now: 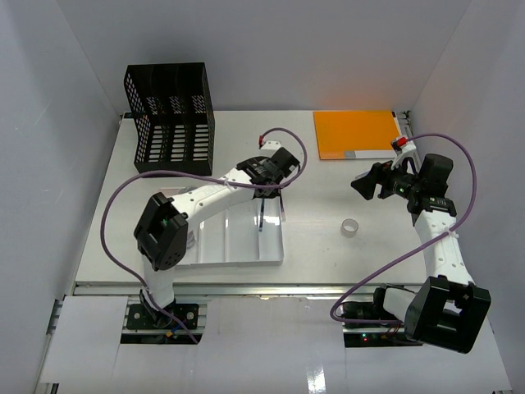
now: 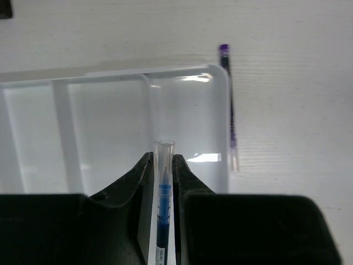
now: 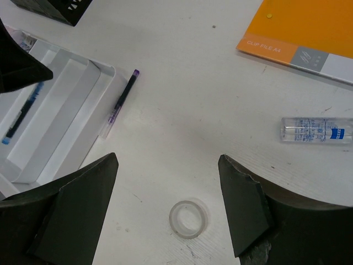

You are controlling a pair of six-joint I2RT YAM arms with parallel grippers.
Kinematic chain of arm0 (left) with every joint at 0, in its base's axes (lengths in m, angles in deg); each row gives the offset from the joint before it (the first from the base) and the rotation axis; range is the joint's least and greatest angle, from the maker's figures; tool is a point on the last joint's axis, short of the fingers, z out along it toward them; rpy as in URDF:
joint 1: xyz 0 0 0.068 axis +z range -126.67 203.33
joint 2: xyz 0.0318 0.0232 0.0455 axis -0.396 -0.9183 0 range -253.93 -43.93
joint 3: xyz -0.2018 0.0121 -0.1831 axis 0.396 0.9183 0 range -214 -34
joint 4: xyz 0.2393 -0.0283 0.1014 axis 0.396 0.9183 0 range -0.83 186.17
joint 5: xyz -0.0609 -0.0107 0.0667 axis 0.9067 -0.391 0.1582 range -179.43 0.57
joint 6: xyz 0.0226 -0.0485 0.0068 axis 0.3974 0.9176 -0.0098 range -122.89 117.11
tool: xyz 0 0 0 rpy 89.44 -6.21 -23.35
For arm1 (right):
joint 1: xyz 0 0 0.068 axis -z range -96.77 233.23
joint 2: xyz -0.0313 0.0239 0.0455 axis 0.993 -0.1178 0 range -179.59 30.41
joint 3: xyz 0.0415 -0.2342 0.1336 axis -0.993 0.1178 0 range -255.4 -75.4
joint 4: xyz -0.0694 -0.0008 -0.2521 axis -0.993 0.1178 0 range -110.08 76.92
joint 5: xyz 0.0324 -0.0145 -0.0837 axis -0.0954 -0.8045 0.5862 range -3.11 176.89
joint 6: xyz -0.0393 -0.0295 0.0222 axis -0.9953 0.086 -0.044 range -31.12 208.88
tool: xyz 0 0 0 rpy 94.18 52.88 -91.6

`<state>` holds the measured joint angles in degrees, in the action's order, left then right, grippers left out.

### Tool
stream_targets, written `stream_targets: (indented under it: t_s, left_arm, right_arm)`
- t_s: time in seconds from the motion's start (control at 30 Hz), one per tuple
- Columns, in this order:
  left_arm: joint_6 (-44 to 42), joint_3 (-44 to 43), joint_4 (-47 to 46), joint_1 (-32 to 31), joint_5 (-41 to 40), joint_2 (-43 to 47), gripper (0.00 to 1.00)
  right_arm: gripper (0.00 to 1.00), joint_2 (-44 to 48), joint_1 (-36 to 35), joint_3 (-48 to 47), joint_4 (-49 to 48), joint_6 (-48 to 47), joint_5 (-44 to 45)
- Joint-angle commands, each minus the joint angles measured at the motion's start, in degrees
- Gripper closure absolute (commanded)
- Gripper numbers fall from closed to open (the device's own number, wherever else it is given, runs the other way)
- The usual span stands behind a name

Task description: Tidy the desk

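Left gripper (image 2: 164, 163): clamped on blue pen (image 2: 164, 194) — over tray (image 2: 219, 105), right-edge compartment.
Release: best lowered, lengthwise.
Right gripper (image 3: 166, 165): spread, empty.

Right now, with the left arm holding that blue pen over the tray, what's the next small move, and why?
Probably lower the left gripper slightly and open it: the blue pen is clamped in its jaws, hanging above the white tray, not yet resting inside.

Table (image 1: 316, 193) layout: rack (image 1: 168, 115) at 11 o'clock, folder (image 1: 357, 133) at 1, tape ring (image 1: 350, 227) at 4, tray (image 1: 246, 261) at 7, pen (image 3: 121, 102) just beside the tray's 3 o'clock wall.
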<state>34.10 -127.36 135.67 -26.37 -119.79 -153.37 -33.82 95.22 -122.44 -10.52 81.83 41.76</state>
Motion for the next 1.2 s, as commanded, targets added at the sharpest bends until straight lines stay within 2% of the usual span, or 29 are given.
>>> stream_targets:
  t_s: [0.0, 0.2, 0.47, 0.73, 0.83, 0.87, 1.03, 1.17]
  left_arm:
    - [0.1, 7.6, -0.6, 5.3, -4.1, 8.9, 0.81]
    - [-1.3, 18.4, -1.9, 11.7, -6.9, 17.2, 0.8]
    - [-3.1, 26.8, -4.6, 16.9, -6.8, 19.8, 0.79]
    - [-3.0, 29.4, -7.5, 17.2, -2.5, 20.1, 0.57]
    - [-3.6, 29.3, -7.9, 17.2, -1.4, 21.1, 0.48]
    - [-3.7, 29.2, -8.0, 17.2, -1.2, 21.6, 0.44]
    - [-6.7, 29.1, -8.8, 17.1, 3.7, 25.1, 0.35]
    - [-14.8, 32.3, -13.2, 17.1, 17.6, 32.5, 0.19]
  right_arm:
    - [0.2, -0.3, 0.1, -0.1, -1.6, -0.6, -0.1]
    - [0.2, -0.6, 0.1, 0.0, -1.5, -0.7, 0.0]
    - [0.2, -0.9, 0.1, 0.0, -1.4, -0.9, -0.1]
    - [0.2, -2.3, -0.1, -0.5, 0.2, -3.1, -5.0]
    - [0.19, -4.2, -2.7, -1.4, 2.0, -4.7, -7.3]
    - [0.18, -5.4, -5.5, -2.6, 3.0, -5.9, -6.9]
    - [0.16, -12.5, -18.1, -9.2, 7.9, -7.4, 3.9]
    - [0.16, -25.2, -24.5, -21.1, 15.0, -4.6, 12.1]
